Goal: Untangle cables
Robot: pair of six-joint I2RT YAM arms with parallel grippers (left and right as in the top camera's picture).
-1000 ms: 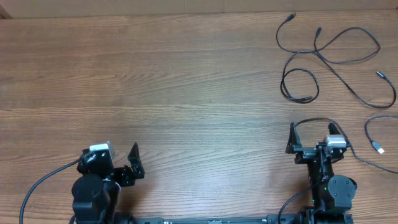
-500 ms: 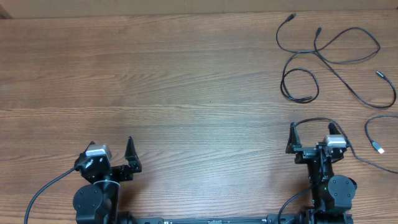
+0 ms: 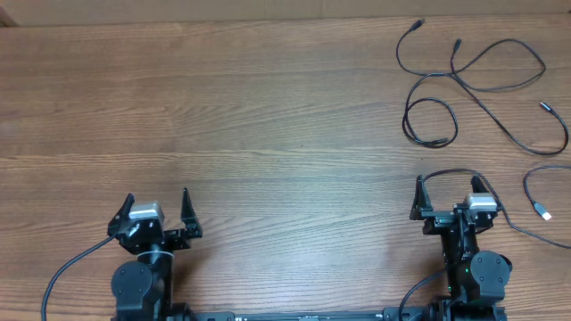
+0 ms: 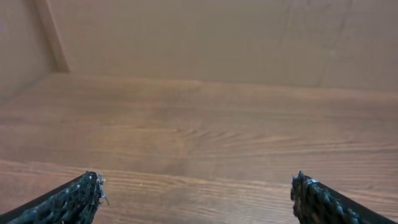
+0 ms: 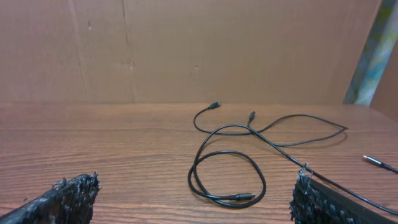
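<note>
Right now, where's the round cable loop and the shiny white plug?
Cable loop (image 5: 242, 197): right wrist view, on the loop's near strand.
Shiny white plug (image 3: 544, 211): overhead view, on its tip.

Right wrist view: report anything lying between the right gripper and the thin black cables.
Nothing visible does. Only bare brown wooden table lies between the open right gripper and the nearest loop of the thin black cables, straight ahead of its fingers.
</note>
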